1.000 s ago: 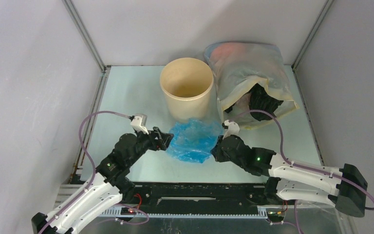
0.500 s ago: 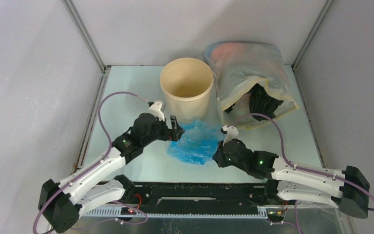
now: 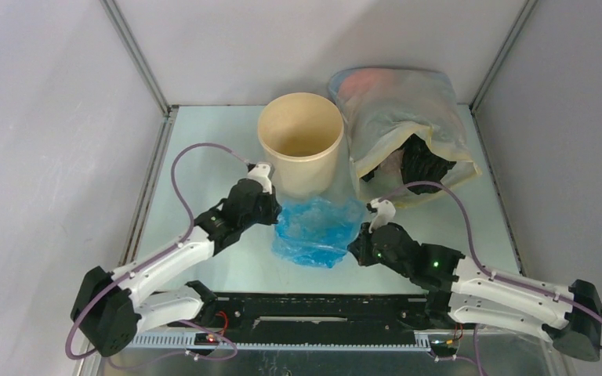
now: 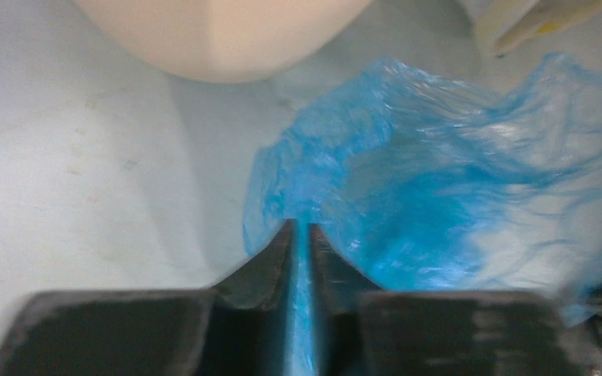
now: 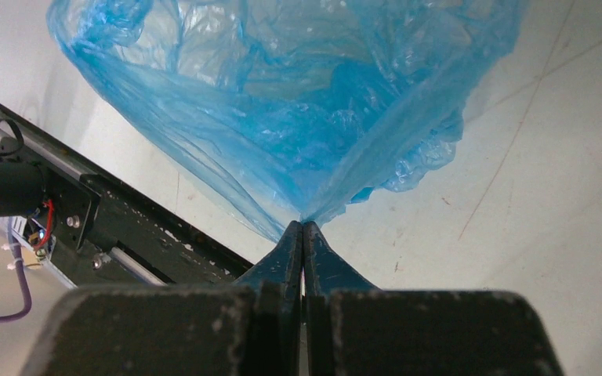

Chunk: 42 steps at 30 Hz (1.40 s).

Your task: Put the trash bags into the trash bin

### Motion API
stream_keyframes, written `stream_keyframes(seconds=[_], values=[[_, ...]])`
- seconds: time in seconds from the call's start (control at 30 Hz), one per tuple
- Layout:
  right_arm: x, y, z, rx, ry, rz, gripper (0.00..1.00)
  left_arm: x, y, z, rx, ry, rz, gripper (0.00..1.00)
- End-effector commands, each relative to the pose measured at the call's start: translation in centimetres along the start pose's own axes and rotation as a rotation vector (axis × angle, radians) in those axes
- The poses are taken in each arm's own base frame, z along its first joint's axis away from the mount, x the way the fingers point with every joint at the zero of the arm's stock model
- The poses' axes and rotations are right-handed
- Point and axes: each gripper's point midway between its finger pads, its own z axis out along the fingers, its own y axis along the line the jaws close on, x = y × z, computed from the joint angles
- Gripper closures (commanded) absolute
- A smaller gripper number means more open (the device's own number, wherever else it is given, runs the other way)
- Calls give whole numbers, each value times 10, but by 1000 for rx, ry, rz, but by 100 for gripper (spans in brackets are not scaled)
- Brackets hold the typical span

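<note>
A crinkly light-blue trash bag [image 3: 313, 229] lies on the table just in front of the tan trash bin [image 3: 300, 151], which stands upright and open. My left gripper [image 3: 277, 211] is shut on the bag's left edge; blue film [image 4: 407, 188] runs between its jaws, gripper [image 4: 301, 227], with the bin's wall [image 4: 219, 39] just beyond. My right gripper [image 3: 358, 249] is shut on the bag's right corner, and the film [image 5: 282, 94] fans out taut from its closed tips, gripper [image 5: 303, 227].
A large cloudy clear-and-beige sack [image 3: 404, 129] with dark items inside sits right of the bin. Metal frame posts [image 3: 137, 59] rise at the back corners. The black rail [image 3: 313, 309] along the near table edge shows in the right wrist view too, rail [image 5: 125, 235].
My left gripper moved right onto the bag's left edge and closed on it; it was open a moment ago. The right gripper, still pinching the bag, shifted slightly right and nearer.
</note>
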Motion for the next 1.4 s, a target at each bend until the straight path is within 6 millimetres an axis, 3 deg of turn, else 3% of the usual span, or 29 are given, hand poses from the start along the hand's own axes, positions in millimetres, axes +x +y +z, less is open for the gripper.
stream_keyframes(seconds=[0.0,0.13,0.3,0.37,0.47,0.57,0.63,0.8,0.93,1.0,1.1,1.3,1.37], values=[[-19,-26,-14,106,-64,22,100,-29,29,-30,-137,-195,-52,99],[-35,-38,-29,124,-121,41,100,-41,28,-63,-89,-321,-107,100],[-56,-24,-45,23,-188,12,100,-48,10,-90,59,-416,-146,99],[-59,-14,-46,-26,-186,-18,100,-46,3,-89,112,-419,-142,73],[-58,-6,-42,-51,-146,-56,81,-37,-19,-77,205,-334,-109,25],[-61,-15,-40,9,-151,-66,49,-28,-38,-61,269,-222,-90,8],[-69,-26,-43,67,-181,-62,42,-23,-42,-50,275,-167,-86,4],[-91,-54,-50,212,-216,-29,20,-15,-46,-36,274,-99,-68,0],[-102,-76,-43,318,-227,32,15,-9,-52,-26,293,-34,-56,0],[-105,-83,-38,350,-230,61,21,-6,-61,-22,334,-8,-60,1],[-102,-79,-29,322,-197,51,30,3,-67,-14,368,34,-51,6],[-88,-62,-13,206,-133,4,33,30,-58,2,334,131,-30,14],[-86,-59,-9,182,-127,-2,39,37,-54,4,321,148,-19,20]])
